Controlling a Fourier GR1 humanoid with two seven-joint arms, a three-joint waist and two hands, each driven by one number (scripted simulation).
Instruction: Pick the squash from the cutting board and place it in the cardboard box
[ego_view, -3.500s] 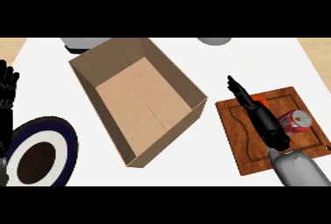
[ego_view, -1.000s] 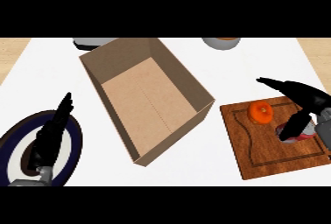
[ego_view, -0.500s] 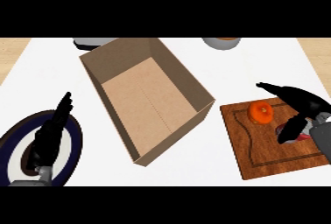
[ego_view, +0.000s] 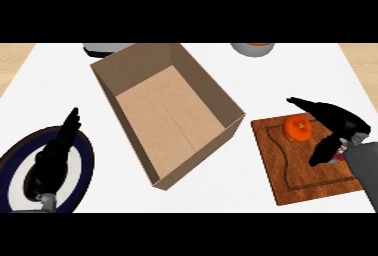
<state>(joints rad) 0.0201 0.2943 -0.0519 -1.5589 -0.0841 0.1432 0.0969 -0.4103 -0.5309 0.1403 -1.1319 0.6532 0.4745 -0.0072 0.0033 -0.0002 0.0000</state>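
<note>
the squash (ego_view: 299, 127) lies on the cutting board (ego_view: 306, 172), not yet grasped; the right hand (ego_view: 336, 125) arches over the red can beside it with fingers spread open. next it should move to the squash, close round it and carry it left to the cardboard box (ego_view: 166, 112). the left hand (ego_view: 55, 155) rests open over a plate (ego_view: 11, 162).

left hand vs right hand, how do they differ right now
The left hand lies straight-fingered over the dark-rimmed plate, near no task object; the right hand arches over the cutting board, thumb and fingers spread beside the orange squash without closing on it. Both are black and hold nothing.
</note>
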